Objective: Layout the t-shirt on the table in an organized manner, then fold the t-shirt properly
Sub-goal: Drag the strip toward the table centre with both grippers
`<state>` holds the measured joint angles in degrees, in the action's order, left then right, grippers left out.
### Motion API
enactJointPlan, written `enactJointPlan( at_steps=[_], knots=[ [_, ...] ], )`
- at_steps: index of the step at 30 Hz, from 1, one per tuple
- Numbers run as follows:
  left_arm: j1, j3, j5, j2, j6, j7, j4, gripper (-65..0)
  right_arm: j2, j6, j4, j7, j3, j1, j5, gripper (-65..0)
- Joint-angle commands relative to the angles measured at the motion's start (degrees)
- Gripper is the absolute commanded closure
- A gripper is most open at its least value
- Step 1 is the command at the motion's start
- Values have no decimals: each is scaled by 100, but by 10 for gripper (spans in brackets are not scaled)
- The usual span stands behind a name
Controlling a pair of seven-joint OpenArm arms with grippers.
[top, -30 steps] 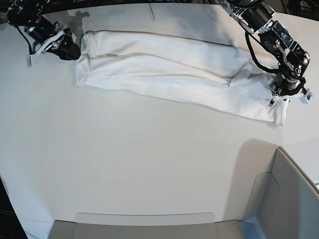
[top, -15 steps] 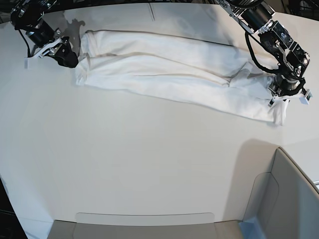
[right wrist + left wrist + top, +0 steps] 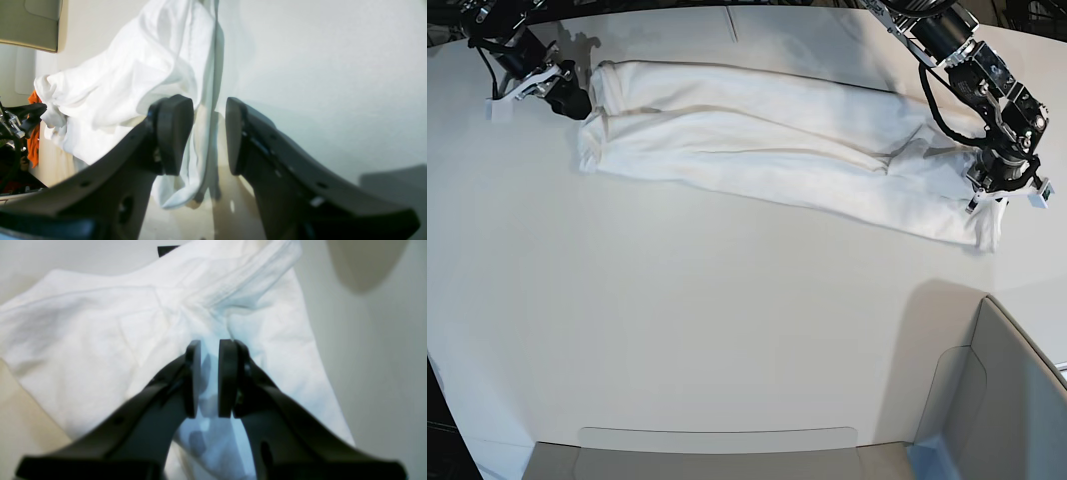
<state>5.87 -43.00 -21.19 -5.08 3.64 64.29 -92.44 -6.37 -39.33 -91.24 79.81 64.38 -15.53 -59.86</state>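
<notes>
The left hand (image 3: 209,380) holds up one end of the t-shirt (image 3: 777,150), its two pads nearly together with a fold of white cloth bunched between them, pinching the fabric near a ribbed hem. At the opposite end, the right hand (image 3: 208,133) hovers with its pads apart and nothing between them, just beside the shirt's edge. The garment lies folded lengthwise into a long, narrow band that runs slantwise across the far half of the white table (image 3: 707,330). Closer to the base camera, grey panels (image 3: 1002,400) rise at the table's near edge and right corner, well apart from the shirt.
</notes>
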Motion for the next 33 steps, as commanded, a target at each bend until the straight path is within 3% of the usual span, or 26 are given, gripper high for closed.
enactJointPlan(
  at_steps=[1,8,17,22,25,28,33],
  knots=[
    [77,15,-66,-85,1,-95,-87,-99,26,-67,-93,19,2,54,3,-216],
    [77,15,-66,-85,1,-95,-87,-99,-88,-67,-76,19,-34,300,12,-216],
    [77,-29,-66,-85,1,195,-87,-99,-185,-67,-76,19,-1080,212,56,-216],
    [77,-29,-66,-85,1,256,-158,-99,-202,-67,-85,19,-1299,168,82,-212],
    [68,6,-66,-94,1,256,-342,-99,-176,-67,-85,19,-1299,177,82,-136],
    [-20,6,-66,-94,1,256,-606,-99,-158,-67,-85,19,-1299,212,82,0],
    [-29,15,-66,-94,1,256,-782,-99,61,-67,-93,19,-1352,397,82,0]
  ],
)
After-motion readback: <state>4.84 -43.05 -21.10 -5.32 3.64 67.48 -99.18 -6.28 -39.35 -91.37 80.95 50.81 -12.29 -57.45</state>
